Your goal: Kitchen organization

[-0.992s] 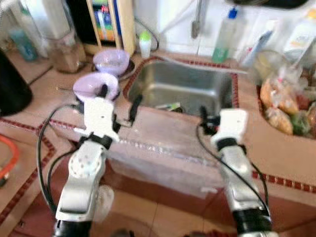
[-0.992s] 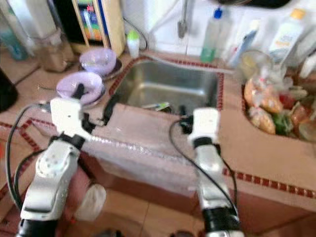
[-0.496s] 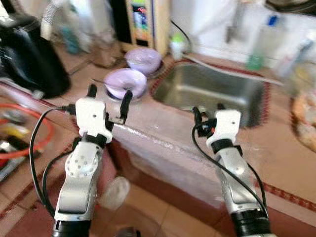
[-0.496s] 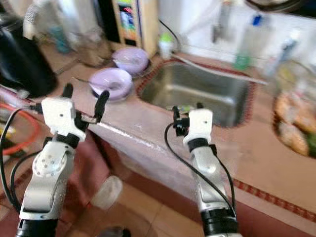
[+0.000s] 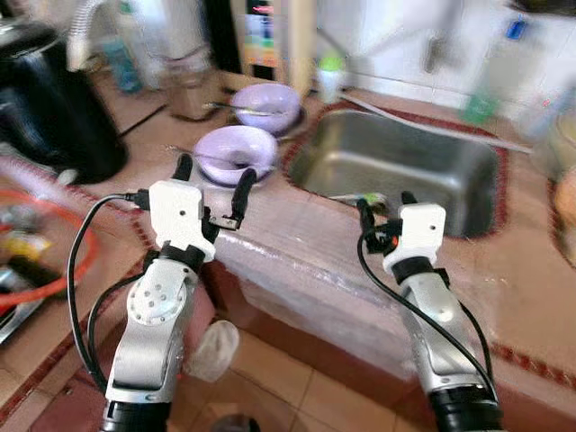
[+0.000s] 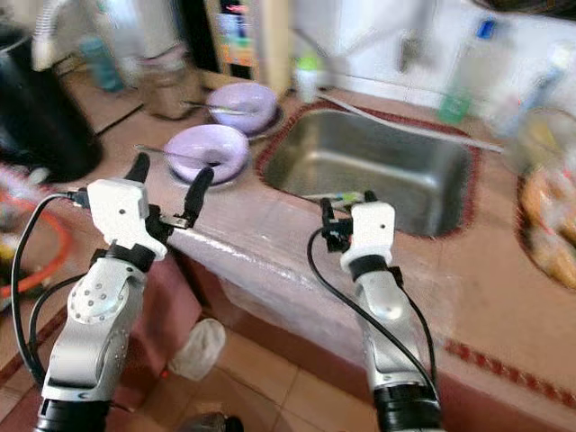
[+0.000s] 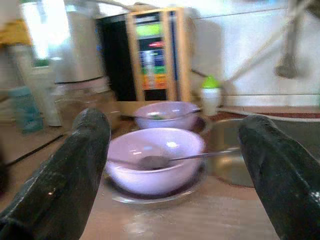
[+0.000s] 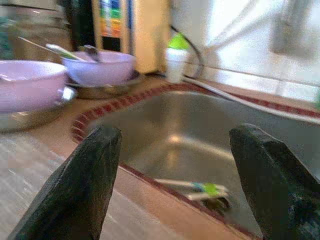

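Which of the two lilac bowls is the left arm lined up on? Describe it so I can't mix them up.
Start at the steel sink; two lilac bowls sit on the counter to its left. The left gripper, jaws open, faces the nearer bowl, by the counter's front edge. Unlike the far bowl by the wall, its spoon's handle points toward the sink.

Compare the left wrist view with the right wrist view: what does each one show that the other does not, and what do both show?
The left wrist view alone shows a spoon lying in the near bowl. The right wrist view alone shows the inside of the sink with a green and white item on its bottom. Both show two purple bowls, the small green-capped bottle and open jaws.
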Controlling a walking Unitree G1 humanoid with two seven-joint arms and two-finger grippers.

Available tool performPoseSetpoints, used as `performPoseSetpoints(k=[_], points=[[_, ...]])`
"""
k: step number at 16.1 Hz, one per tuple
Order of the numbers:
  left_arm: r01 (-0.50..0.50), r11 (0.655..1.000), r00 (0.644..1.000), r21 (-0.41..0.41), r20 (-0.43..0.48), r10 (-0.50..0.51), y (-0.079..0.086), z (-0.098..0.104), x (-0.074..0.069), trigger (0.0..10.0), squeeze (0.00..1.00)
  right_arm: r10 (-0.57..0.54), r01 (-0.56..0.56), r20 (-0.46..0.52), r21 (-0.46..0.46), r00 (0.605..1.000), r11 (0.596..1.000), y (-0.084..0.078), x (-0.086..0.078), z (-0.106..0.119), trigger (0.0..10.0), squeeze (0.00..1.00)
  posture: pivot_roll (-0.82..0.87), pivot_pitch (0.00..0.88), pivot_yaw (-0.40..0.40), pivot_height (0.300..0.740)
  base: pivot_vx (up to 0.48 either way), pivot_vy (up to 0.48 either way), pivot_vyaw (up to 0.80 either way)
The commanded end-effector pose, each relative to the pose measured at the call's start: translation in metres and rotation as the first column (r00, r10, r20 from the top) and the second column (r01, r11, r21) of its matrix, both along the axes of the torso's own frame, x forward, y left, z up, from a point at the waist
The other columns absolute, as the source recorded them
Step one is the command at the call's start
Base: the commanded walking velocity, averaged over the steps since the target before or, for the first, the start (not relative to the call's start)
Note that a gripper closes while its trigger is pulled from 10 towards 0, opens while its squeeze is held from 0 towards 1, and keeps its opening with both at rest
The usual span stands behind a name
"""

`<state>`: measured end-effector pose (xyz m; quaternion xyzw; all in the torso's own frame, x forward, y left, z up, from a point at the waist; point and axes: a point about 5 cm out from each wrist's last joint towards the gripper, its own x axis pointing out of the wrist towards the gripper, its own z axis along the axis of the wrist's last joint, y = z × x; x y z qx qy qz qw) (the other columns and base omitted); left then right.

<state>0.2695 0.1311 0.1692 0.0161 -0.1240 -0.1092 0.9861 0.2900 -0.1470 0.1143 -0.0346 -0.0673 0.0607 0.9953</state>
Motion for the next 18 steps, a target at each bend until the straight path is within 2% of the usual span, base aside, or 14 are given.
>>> performPoseSetpoints(k=[1,9,14,16,18], points=[[-0.001,1.000,1.000,0.003,0.005,0.000,0.003,0.002,-0.001,10.0,0.00,0.020,-0.020,0.039,0.015,0.999,1.000,0.006,0.002,0.009,10.0,0.00,0.00,0.000,0.053,0.740,0.307,0.000,0.00],[0.021,1.000,1.000,0.001,0.000,-0.021,-0.001,0.001,-0.001,10.0,0.00,0.023,-0.024,0.034,0.023,0.999,0.999,0.005,0.004,0.007,10.0,0.00,0.00,0.000,0.051,0.740,0.314,0.000,0.00],[0.055,0.998,0.998,-0.008,-0.010,-0.055,-0.007,-0.003,-0.003,10.0,0.00,0.009,-0.010,0.023,0.002,1.000,1.000,0.002,0.004,0.004,10.0,0.00,0.00,0.000,0.046,0.740,0.000,0.000,0.00],[0.090,0.996,0.995,-0.008,-0.038,-0.090,-0.009,-0.009,-0.005,10.0,0.00,-0.011,0.011,0.003,-0.004,1.000,1.000,0.000,0.005,0.002,10.0,0.00,0.00,0.000,0.043,0.740,0.000,0.000,0.00],[0.174,0.984,0.984,0.030,-0.050,-0.173,-0.014,-0.017,-0.012,10.0,0.00,-0.005,0.005,-0.016,-0.003,1.000,1.000,0.000,0.006,0.001,10.0,0.00,-0.01,0.000,0.039,0.740,0.000,0.000,0.00]])
